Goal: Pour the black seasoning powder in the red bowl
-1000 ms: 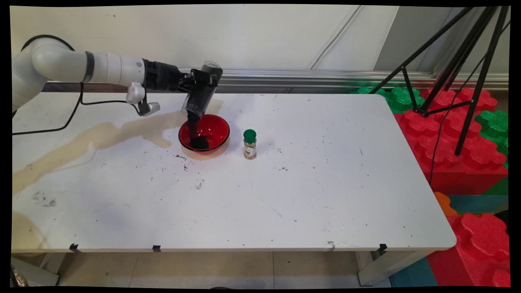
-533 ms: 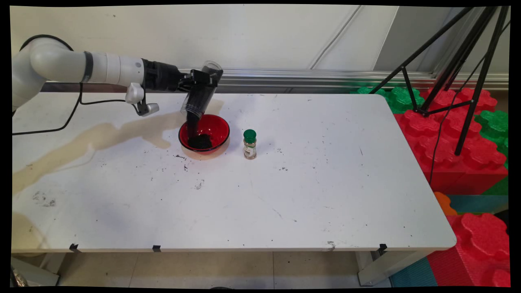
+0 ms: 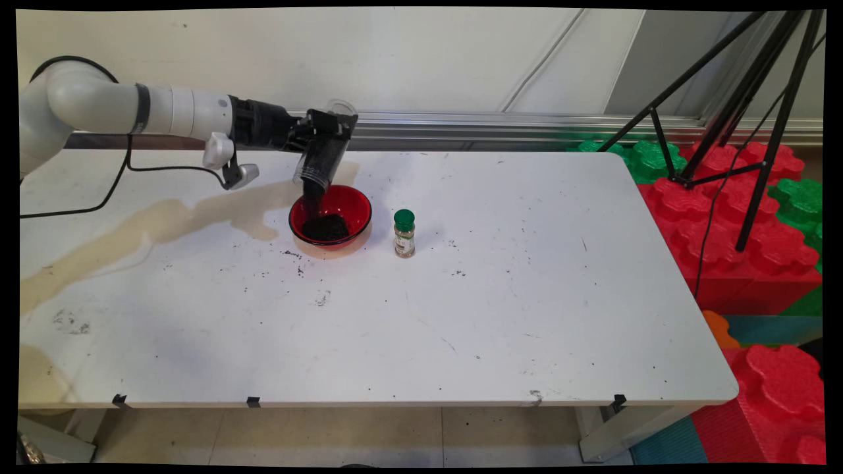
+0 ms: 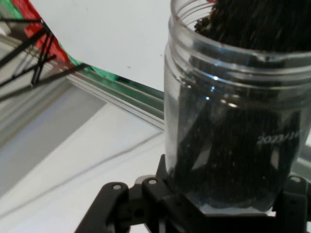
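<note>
Item count: one clear jar (image 3: pixel 323 155), one red bowl (image 3: pixel 330 215), one green-capped bottle (image 3: pixel 404 234), one table (image 3: pixel 500 316), one black tripod (image 3: pixel 737 99)

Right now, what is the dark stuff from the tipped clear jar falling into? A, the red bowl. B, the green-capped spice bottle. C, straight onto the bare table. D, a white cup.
A: the hand holds the clear jar tipped mouth-down over the red bowl, and a dark pile lies inside that bowl; the green-capped spice bottle stands apart to its right, capped.
</note>
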`<state>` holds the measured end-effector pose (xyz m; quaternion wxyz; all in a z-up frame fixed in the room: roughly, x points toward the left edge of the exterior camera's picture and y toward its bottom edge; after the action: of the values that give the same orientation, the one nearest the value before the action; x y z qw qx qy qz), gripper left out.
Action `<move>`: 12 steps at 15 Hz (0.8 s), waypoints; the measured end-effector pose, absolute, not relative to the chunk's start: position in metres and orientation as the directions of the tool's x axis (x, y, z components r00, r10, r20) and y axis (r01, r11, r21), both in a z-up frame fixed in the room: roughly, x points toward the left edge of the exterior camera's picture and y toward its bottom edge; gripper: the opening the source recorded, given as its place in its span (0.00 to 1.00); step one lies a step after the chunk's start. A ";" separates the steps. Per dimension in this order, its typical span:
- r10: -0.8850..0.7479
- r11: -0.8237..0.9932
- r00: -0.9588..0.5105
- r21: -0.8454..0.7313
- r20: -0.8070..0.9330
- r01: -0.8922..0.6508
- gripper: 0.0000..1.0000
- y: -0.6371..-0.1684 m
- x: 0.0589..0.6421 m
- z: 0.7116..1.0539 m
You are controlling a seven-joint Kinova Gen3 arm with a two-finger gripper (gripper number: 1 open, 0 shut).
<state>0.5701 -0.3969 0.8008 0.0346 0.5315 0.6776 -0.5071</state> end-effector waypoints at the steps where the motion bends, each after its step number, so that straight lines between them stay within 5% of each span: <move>1: 0.687 -0.044 -0.467 -0.673 -0.557 0.738 0.00 -0.397 0.571 0.800; 12: 0.652 0.259 -0.709 -0.801 -0.267 0.540 0.00 -0.398 0.577 0.796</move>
<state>0.5768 -0.3976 0.7958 -0.0586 0.3767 0.7913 -0.4781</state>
